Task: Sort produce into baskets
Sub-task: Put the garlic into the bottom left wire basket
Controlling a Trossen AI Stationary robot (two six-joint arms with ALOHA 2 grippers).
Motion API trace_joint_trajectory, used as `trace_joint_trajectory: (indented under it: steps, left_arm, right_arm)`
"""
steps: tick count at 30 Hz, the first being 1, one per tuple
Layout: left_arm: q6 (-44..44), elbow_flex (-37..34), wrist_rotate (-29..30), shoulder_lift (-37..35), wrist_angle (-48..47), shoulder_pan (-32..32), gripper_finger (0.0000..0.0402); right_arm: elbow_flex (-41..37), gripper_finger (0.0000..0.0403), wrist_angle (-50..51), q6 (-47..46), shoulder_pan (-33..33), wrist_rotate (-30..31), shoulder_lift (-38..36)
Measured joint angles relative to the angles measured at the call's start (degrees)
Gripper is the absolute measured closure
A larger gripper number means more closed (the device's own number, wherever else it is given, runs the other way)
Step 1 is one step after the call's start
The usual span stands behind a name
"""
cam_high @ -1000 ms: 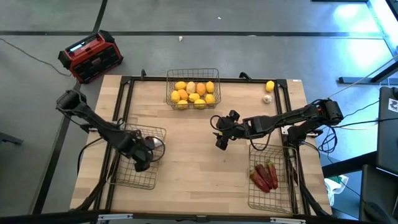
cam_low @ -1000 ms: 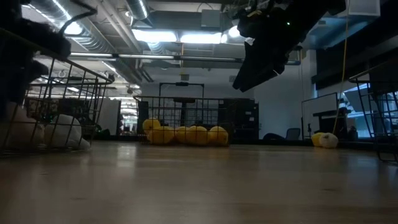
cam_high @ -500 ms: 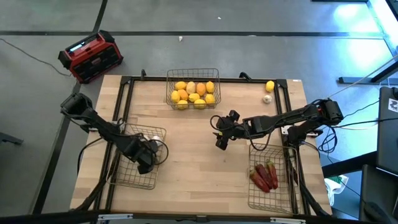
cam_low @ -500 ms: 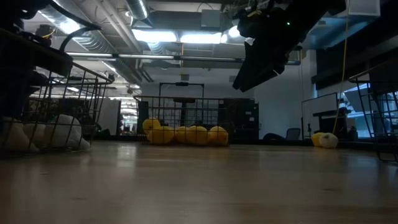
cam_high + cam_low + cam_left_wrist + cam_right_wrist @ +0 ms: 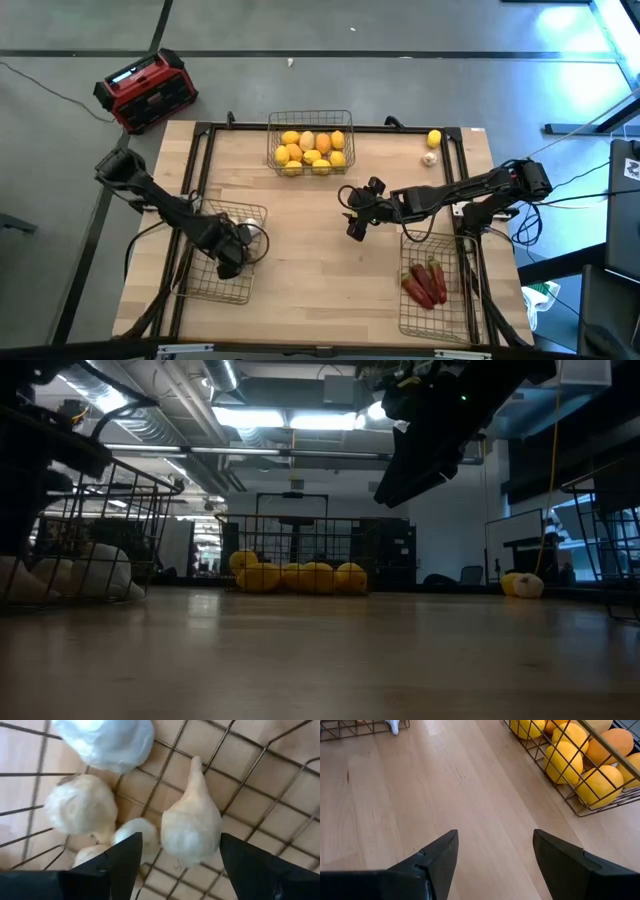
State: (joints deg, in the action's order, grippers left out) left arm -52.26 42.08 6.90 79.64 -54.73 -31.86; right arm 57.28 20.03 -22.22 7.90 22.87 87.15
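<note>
No legible text, labels or numbers on anything.

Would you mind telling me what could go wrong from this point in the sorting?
The left gripper sits open and low inside the garlic basket, just above a garlic bulb; lifting carelessly might snag the wire or nudge bulbs. A yellow fruit and another bulb lie loose near the table's far right corner and could roll off if bumped. The right gripper hovers open mid-table.

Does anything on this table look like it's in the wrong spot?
Yes: a yellow fruit and a garlic bulb lie loose on the table's far right corner, outside all three baskets, while the other produce is sorted.
</note>
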Motion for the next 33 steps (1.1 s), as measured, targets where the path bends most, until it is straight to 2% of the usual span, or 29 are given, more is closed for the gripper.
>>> trace_joint_trajectory:
  steps: [5,9,12,17,19,23,28,33]
  left_arm:
    - [0.18,1.93,1.11,-4.59,-4.63,0.00,0.0139]
    - [0.17,2.81,5.04,-10.38,-4.68,0.01,0.0139]
    - [0.19,2.82,9.64,-14.76,-4.49,0.00,0.0139]
    - [-0.46,2.82,18.72,-20.20,-2.11,0.02,0.0139]
    - [0.85,2.82,21.33,-21.36,0.52,0.02,0.0139]
    - [5.39,2.81,26.11,-21.86,7.19,0.01,0.0139]
    - [14.46,0.70,30.27,-21.86,19.87,0.12,0.0139]
    - [20.01,-0.63,30.56,-21.84,26.09,1.19,0.0139]
  right_arm:
    - [-0.02,0.0150,-1.11,-0.88,-0.07,0.00,0.00]
    - [0.00,0.0150,-0.65,-4.20,-0.17,0.47,0.00]
    - [0.83,0.0150,2.49,-6.13,-0.45,3.40,-0.51]
    - [5.48,0.0150,16.76,-10.44,-0.56,11.98,-1.85]
    - [7.35,0.0150,24.20,-12.68,-1.32,13.49,-2.39]
    - [9.33,0.0150,37.82,-17.61,-4.22,13.70,-3.83]
    - [9.38,0.0150,51.00,-22.65,-9.14,13.59,-4.17]
    - [8.13,0.0150,53.90,-22.68,-15.18,11.41,-4.11]
